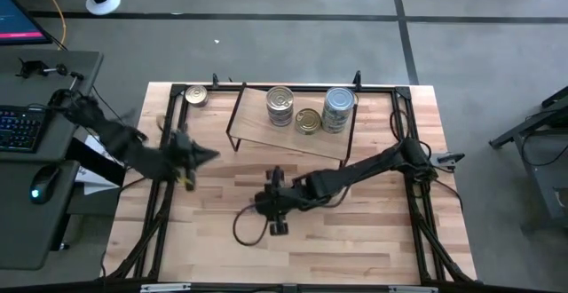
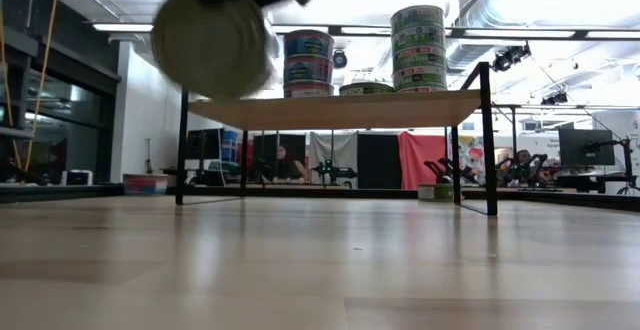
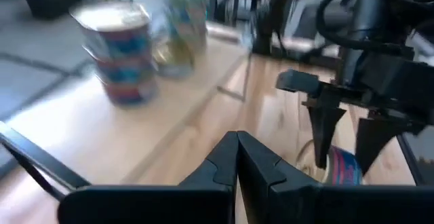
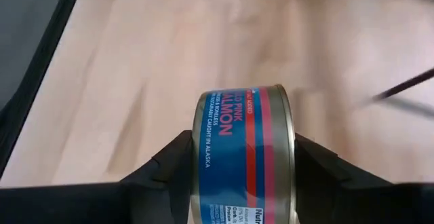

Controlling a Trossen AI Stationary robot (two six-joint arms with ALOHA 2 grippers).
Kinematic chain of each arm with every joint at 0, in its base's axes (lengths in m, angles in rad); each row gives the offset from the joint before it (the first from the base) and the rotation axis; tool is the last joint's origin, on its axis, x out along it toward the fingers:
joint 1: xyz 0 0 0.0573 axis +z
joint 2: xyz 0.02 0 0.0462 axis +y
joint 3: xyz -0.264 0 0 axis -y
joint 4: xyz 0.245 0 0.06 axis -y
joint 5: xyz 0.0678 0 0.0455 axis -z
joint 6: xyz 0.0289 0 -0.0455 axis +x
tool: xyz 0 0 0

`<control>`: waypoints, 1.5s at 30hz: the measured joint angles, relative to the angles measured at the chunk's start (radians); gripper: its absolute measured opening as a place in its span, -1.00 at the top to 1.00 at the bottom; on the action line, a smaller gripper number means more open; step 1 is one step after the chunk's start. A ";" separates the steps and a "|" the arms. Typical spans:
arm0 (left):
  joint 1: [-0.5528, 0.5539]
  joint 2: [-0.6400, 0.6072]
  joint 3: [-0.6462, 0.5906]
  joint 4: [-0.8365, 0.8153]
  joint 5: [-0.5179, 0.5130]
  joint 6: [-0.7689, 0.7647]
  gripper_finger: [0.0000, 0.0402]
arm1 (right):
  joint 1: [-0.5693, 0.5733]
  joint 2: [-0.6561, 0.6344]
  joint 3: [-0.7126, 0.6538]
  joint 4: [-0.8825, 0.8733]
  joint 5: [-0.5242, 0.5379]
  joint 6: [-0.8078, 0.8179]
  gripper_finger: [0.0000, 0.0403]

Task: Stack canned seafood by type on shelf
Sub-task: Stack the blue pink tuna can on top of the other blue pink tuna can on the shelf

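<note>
My right gripper (image 1: 273,206) hangs over the middle of the table, shut on a blue-and-red salmon tin (image 4: 241,149). The low view shows that tin (image 2: 210,40) as a blurred disc high above the tabletop. The shelf (image 1: 257,126) stands at the far side and carries a stack of blue-and-red tins (image 1: 280,105), one gold-topped tin (image 1: 308,121) and a taller stack (image 1: 338,108). Another gold-topped tin (image 1: 196,95) rests on the table left of the shelf. My left gripper (image 1: 197,155) is raised at the left, shut and empty (image 3: 237,149). My right gripper pinches the salmon tin between its two fingers, one on each flat end (image 4: 195,157). The tin stands on edge with its labelled side wall (image 4: 237,129) facing the wrist camera. The fingers slant down from the table's right. The tin is lifted clear of the table.
A black metal frame (image 1: 165,151) runs along the table's left, right and far sides. A dark cable (image 1: 241,226) loops under the right gripper. Bare wood (image 1: 293,257) lies between the grippers and the near edge. A desk with a keyboard (image 1: 22,126) stands left of the table.
</note>
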 joint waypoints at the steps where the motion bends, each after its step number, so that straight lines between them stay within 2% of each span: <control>1: 0.016 -0.042 0.000 0.001 0.000 0.041 1.00 | -0.003 0.000 0.037 -0.017 0.029 0.000 0.17; 7: 0.093 -0.195 -0.006 -0.012 -0.001 0.171 1.00 | -0.032 -0.002 0.238 -0.115 0.183 -0.016 0.17; 15: 0.119 -0.249 -0.113 0.008 0.017 0.100 1.00 | -0.095 -0.002 0.464 -0.252 0.310 -0.203 0.17; 20: 0.119 -0.227 -0.222 0.102 0.044 -0.015 1.00 | -0.136 -0.052 0.448 -0.235 0.394 -0.375 0.17; 23: 0.119 -0.206 -0.289 0.206 0.091 -0.085 1.00 | -0.163 -0.068 0.469 -0.242 0.433 -0.436 0.17; 31: 0.122 -0.114 -0.416 0.497 0.101 -0.180 1.00 | -0.262 -0.097 0.467 -0.270 0.539 -0.678 0.17; 39: 0.122 -0.026 -0.417 0.538 0.103 -0.245 1.00 | -0.351 -0.088 0.465 -0.449 0.536 -0.720 0.17; 45: 0.122 0.003 -0.417 0.545 0.079 -0.245 1.00 | -0.389 -0.061 0.465 -0.438 0.491 -0.736 0.17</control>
